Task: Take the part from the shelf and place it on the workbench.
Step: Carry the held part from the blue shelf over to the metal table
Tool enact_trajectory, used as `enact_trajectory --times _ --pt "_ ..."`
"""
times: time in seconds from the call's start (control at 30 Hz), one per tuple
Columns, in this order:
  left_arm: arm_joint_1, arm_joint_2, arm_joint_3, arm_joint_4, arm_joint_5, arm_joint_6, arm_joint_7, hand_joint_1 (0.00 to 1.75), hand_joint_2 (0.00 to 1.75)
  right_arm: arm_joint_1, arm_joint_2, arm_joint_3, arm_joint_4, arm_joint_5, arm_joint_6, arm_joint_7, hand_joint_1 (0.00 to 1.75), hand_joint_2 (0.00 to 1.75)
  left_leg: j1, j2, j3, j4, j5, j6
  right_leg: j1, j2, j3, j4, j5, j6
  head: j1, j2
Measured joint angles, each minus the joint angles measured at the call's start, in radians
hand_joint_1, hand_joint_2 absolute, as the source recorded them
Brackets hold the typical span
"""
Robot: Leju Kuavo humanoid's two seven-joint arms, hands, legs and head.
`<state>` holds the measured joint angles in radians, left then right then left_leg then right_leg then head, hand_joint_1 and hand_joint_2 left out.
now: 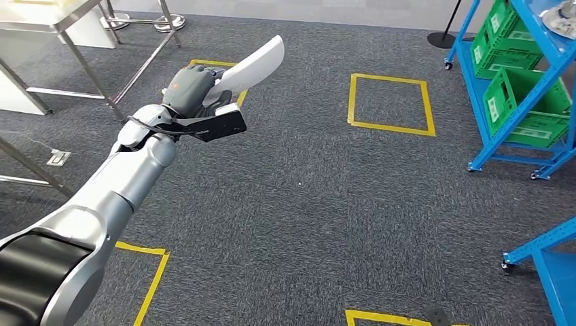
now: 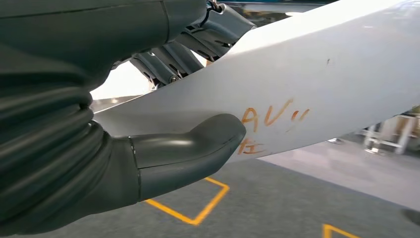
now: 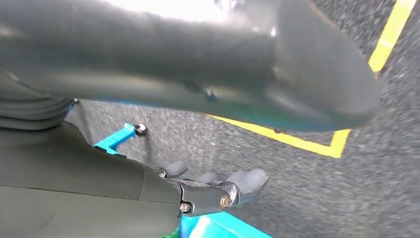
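— What is the part [image 1: 255, 64] made of? 
— It looks like smooth white plastic or painted metal with a soft sheen; in the left wrist view it carries orange handwritten marks [image 2: 274, 118]. 
— And the left hand [image 1: 192, 92] gripping it? 
— Matt dark grey plastic, with a ribbed rubbery cover [image 2: 44, 148] at the wrist. The arm [image 1: 129, 176] is satin silver metal. 
— The floor [image 1: 306, 204]? 
— Rough grey carpet, with glossy yellow tape [image 1: 390, 102] at 12 o'clock. 
— At 2 o'clock? 
— A shelf [image 1: 516, 115] of blue painted metal holding green plastic crates [image 1: 526, 109]. At 10 o'clock, a surface with brushed steel legs [image 1: 81, 64]. 
— The right hand [image 3: 218, 191]? 
— Smooth, slightly glossy grey plastic.
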<state>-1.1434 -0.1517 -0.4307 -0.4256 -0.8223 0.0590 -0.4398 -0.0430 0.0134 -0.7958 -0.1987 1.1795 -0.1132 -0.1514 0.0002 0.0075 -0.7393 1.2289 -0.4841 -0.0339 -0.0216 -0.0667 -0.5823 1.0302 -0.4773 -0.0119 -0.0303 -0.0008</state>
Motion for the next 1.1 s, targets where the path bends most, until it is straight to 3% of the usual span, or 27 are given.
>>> enact_trajectory --times 0.07,0.1,0.13,0.2,0.27,0.33,0.4,0.43,0.47,0.5,0.57,0.63,0.7,0.73,0.77,0.83,0.87,0.93,0.97,1.0,1.03,1.1 --pt "-0.002 0.002 0.000 -0.003 0.002 -0.003 -0.003 1.75 1.75 0.000 0.000 0.000 0.000 0.000 0.000 0.002 0.00 0.00 -0.007 0.045 0.077 -0.139 0.044 0.012 0.004 -0.025 0.005 0.002 -0.006 0.007 0.000 0.000" --pt "-0.004 0.001 0.000 -0.004 0.003 -0.006 -0.006 1.75 1.75 0.000 0.000 0.000 0.000 -0.001 -0.001 0.005 0.00 0.00 -0.011 0.059 0.099 -0.180 0.053 0.020 0.007 -0.037 0.007 0.003 -0.009 0.012 0.001 0.000" --pt "-0.005 0.000 0.000 -0.005 0.004 -0.010 -0.009 1.75 1.75 -0.001 0.000 -0.001 0.000 -0.002 -0.001 0.008 0.00 0.00 -0.015 0.061 0.107 -0.195 0.052 0.027 0.010 -0.049 0.010 0.003 -0.012 0.017 0.001 0.000" --pt "-0.006 0.000 0.000 -0.005 0.006 -0.016 -0.011 1.75 1.75 -0.007 0.000 -0.001 0.000 -0.003 -0.001 0.013 0.00 0.00 -0.014 0.033 0.107 -0.198 0.057 0.040 0.009 -0.067 0.015 0.001 -0.016 0.028 0.002 0.000" --pt "-0.010 -0.001 0.000 -0.005 0.006 -0.018 -0.010 1.75 1.75 -0.011 -0.001 -0.001 0.000 -0.001 -0.001 0.011 0.00 0.00 -0.008 0.010 0.110 -0.205 0.062 0.052 0.004 -0.027 0.006 0.027 -0.037 0.039 0.002 0.000" --pt "-0.012 -0.008 0.000 -0.004 0.006 -0.018 -0.010 1.75 1.75 -0.010 -0.004 -0.002 0.000 0.001 -0.002 0.009 0.00 0.00 -0.003 -0.013 0.111 -0.208 0.064 0.059 0.000 0.039 -0.045 0.135 -0.092 0.047 0.004 0.000" --pt "-0.008 -0.014 0.000 -0.002 0.006 -0.019 -0.010 1.75 1.75 -0.008 -0.008 -0.003 0.000 0.001 -0.002 0.008 0.00 0.00 -0.003 -0.040 0.110 -0.207 0.063 0.063 0.000 0.062 -0.114 0.264 -0.137 0.051 0.007 0.000" --pt "-0.006 -0.015 0.000 0.000 0.006 -0.020 -0.010 1.75 1.75 -0.008 -0.008 -0.003 0.000 0.001 -0.002 0.008 0.00 0.00 -0.003 -0.054 0.110 -0.205 0.063 0.063 0.000 0.063 -0.131 0.288 -0.134 0.051 0.007 0.000" --pt "-0.005 -0.015 0.000 0.001 0.006 -0.020 -0.010 1.75 1.75 -0.008 -0.009 -0.004 0.000 0.001 -0.002 0.008 0.00 0.00 -0.002 -0.068 0.110 -0.203 0.063 0.062 0.000 0.065 -0.129 0.271 -0.112 0.050 0.007 0.000" --pt "-0.005 -0.016 0.000 0.002 0.006 -0.021 -0.010 1.75 1.75 -0.008 -0.010 -0.004 0.000 0.001 -0.002 0.008 0.00 0.00 -0.002 -0.081 0.110 -0.200 0.062 0.060 -0.002 0.071 -0.107 0.217 -0.075 0.049 0.007 0.000" --pt "-0.006 -0.018 0.000 0.002 0.006 -0.021 -0.010 1.75 1.75 -0.008 -0.012 -0.006 0.000 0.001 -0.002 0.008 0.00 0.00 0.000 -0.109 0.106 -0.193 0.060 0.052 -0.007 0.112 -0.046 0.078 -0.016 0.048 0.007 0.000" --pt "-0.007 -0.020 0.000 0.003 0.006 -0.021 -0.010 1.75 1.75 -0.009 -0.013 -0.006 0.000 0.001 -0.002 0.008 0.00 0.00 0.001 -0.134 0.098 -0.191 0.063 0.037 -0.008 0.139 -0.015 0.012 -0.003 0.044 0.007 0.000" --pt "-0.007 -0.017 0.000 0.004 0.006 -0.020 -0.010 1.75 1.75 -0.011 -0.012 -0.006 0.000 0.001 -0.002 0.008 0.00 0.00 0.004 -0.157 0.091 -0.197 0.071 0.022 -0.007 0.123 -0.013 0.008 -0.001 0.035 0.008 0.000" --pt "-0.007 -0.014 0.000 0.004 0.006 -0.021 -0.010 1.75 1.75 -0.013 -0.013 -0.006 0.000 0.001 -0.002 0.008 0.00 0.00 0.003 -0.148 0.087 -0.195 0.070 0.016 -0.007 0.111 -0.011 0.004 0.002 0.028 0.007 0.000" --pt "-0.008 -0.011 0.000 0.004 0.006 -0.021 -0.010 1.75 1.75 -0.013 -0.013 -0.006 0.000 0.001 -0.002 0.008 0.00 0.00 0.000 -0.123 0.078 -0.180 0.059 0.011 -0.008 0.099 -0.009 0.000 0.005 0.020 0.004 0.000" --pt "-0.009 -0.010 0.000 0.004 0.006 -0.021 -0.010 1.75 1.75 -0.010 -0.013 -0.007 0.000 0.001 -0.002 0.008 0.00 0.00 -0.003 -0.050 0.034 -0.087 0.007 0.004 -0.005 0.073 -0.004 -0.005 0.006 0.008 -0.002 0.000" --pt "-0.008 -0.010 0.000 0.004 0.006 -0.021 -0.010 1.75 1.75 -0.008 -0.013 -0.007 0.000 0.001 -0.002 0.008 0.00 0.00 -0.002 -0.029 0.002 -0.019 -0.024 0.001 -0.003 0.060 -0.004 -0.005 0.005 0.004 -0.005 0.000" --pt "-0.004 -0.010 0.000 0.006 0.006 -0.021 -0.010 1.75 1.75 -0.008 -0.013 -0.007 0.000 0.002 -0.002 0.008 0.00 0.00 0.000 -0.017 -0.043 0.076 -0.052 -0.002 -0.001 0.032 -0.002 -0.004 0.002 0.001 -0.005 0.000" --pt "-0.002 -0.010 0.000 0.006 0.006 -0.020 -0.009 1.75 1.75 -0.008 -0.013 -0.008 0.000 0.002 -0.002 0.006 0.00 0.00 0.001 -0.014 -0.039 0.072 -0.039 -0.002 -0.001 0.019 -0.001 -0.004 0.000 0.001 -0.005 0.000" --pt "-0.002 -0.010 0.000 0.006 0.005 -0.020 -0.008 1.75 1.75 -0.009 -0.013 -0.008 0.000 0.003 -0.002 0.004 0.00 0.00 0.001 -0.008 -0.015 0.029 -0.012 0.000 0.000 0.006 0.002 -0.003 -0.002 0.002 -0.006 0.000" --pt "-0.003 -0.010 0.000 0.006 0.004 -0.019 -0.006 1.75 1.75 -0.009 -0.013 -0.008 0.000 0.004 -0.001 0.002 0.00 0.00 -0.002 0.009 0.023 -0.040 0.022 0.005 0.001 -0.006 0.006 -0.003 -0.005 0.004 -0.006 0.000" --pt "-0.008 -0.010 0.000 0.004 0.003 -0.018 -0.003 1.75 1.75 -0.009 -0.013 -0.008 0.000 0.007 0.000 -0.001 0.00 0.00 -0.014 0.059 0.089 -0.161 0.057 0.023 0.007 -0.028 0.012 -0.001 -0.013 0.011 -0.005 0.000"
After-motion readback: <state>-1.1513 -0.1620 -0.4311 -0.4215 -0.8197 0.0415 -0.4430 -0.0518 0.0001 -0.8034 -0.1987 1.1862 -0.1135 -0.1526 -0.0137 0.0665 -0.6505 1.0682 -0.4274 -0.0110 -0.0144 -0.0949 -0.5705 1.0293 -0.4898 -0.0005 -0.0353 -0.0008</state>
